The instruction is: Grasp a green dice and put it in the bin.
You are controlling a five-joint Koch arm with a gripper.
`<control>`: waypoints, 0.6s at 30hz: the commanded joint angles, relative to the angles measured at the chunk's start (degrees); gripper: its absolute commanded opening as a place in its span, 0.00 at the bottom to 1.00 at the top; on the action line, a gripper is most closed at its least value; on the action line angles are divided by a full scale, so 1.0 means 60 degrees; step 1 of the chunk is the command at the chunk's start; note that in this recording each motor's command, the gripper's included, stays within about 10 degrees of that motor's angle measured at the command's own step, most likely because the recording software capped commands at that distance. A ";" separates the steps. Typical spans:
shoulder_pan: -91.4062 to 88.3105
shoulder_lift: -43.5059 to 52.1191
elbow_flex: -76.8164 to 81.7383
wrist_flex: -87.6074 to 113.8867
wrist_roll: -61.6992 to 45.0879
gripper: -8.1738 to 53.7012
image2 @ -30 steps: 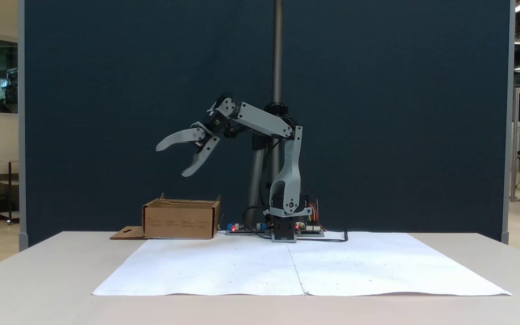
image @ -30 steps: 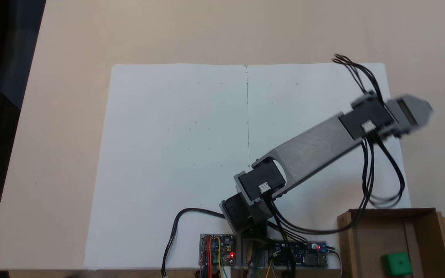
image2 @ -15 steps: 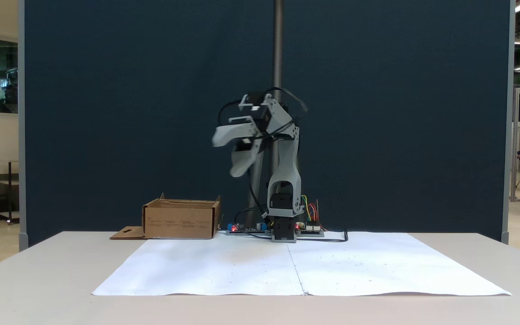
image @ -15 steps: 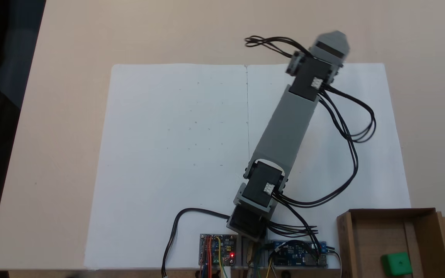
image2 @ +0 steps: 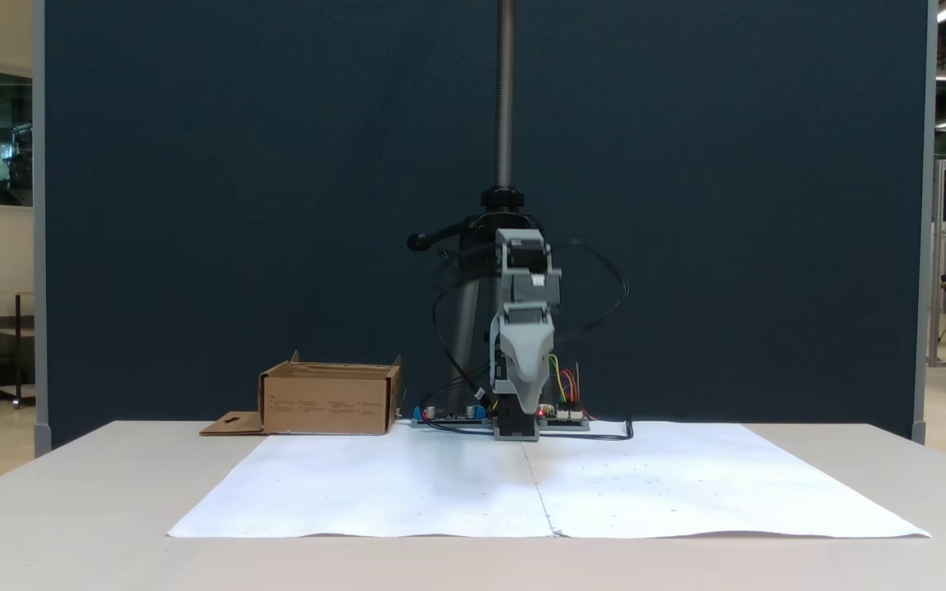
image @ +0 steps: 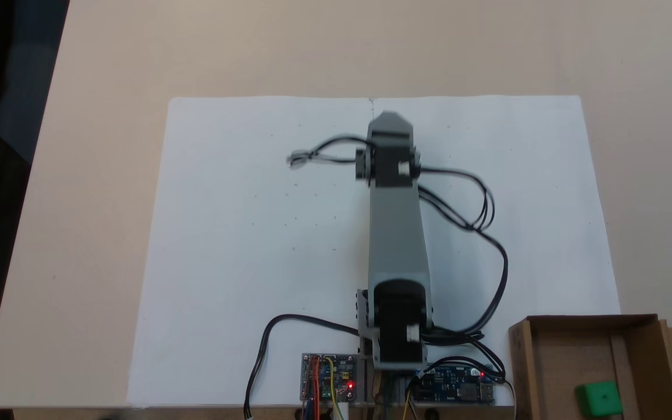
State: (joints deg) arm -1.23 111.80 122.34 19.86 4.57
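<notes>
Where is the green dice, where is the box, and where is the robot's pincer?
green dice [image: 598, 398]: a fixed view from above, its top face.
box [image2: 325, 402]: a fixed view from the front, its front wall.
pincer [image2: 524, 406]: same front view, at its tip, pointing down.

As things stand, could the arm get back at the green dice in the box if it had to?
Probably yes. The green dice lies alone in the open-topped box, nothing over it. The pincer points away over the paper, so the arm would have to swing round.
</notes>
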 commanded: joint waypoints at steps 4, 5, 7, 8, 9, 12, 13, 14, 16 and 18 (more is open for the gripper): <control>-0.0249 0.1655 0.1831 -0.2707 0.0454 0.85; -0.0249 0.1846 0.2344 -0.3117 0.0396 0.85; -0.0249 0.2402 0.3545 -0.3791 0.0190 0.85; -0.0249 0.2593 0.4116 -0.4113 0.0132 0.85; -0.0190 0.2783 0.4658 -0.4450 0.0103 0.85; 0.0029 0.3311 0.5962 -0.5343 0.0000 0.85; 0.0117 0.3457 0.6328 -0.5666 -0.0029 0.85; 0.0220 0.3560 0.6680 -0.6017 -0.0044 0.85; 0.0439 0.3765 0.7397 -0.6867 -0.0220 0.84; 0.0703 0.3779 0.8027 -0.7965 -0.0425 0.84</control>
State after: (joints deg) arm 1.14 128.67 168.84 -22.06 4.31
